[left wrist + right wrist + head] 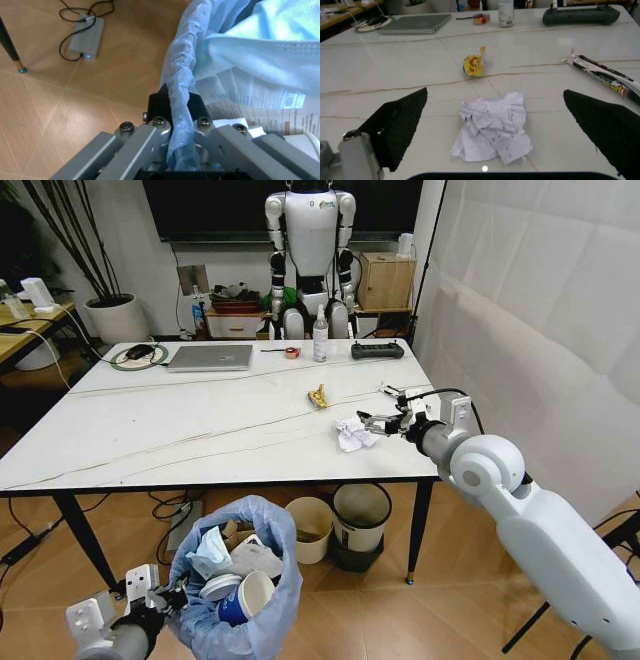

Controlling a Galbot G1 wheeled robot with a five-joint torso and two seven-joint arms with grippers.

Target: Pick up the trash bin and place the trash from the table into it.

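The trash bin point(250, 580), lined with a crinkly light-blue bag, hangs low in front of the table point(180, 430), at the left. My left gripper point(165, 598) is shut on its bag rim point(180, 93). Inside lie a blue paper cup point(240, 600), a pale blue face mask point(255, 56) and printed paper. My right gripper point(380, 420) hovers open over the table's right part, its black fingers point(400, 123) spread either side of a crumpled white paper point(492, 127). Beyond it lies a yellow snack wrapper point(474, 64). A long dark wrapper point(602, 73) lies off to one side.
A silver laptop point(210, 357), a spray bottle point(320, 332), a tape roll point(292, 352) and a black controller point(377, 350) stand along the far edge. Under the table are a cream bucket point(310, 525) and a white round bin point(360, 520). A humanoid robot point(310, 250) stands behind.
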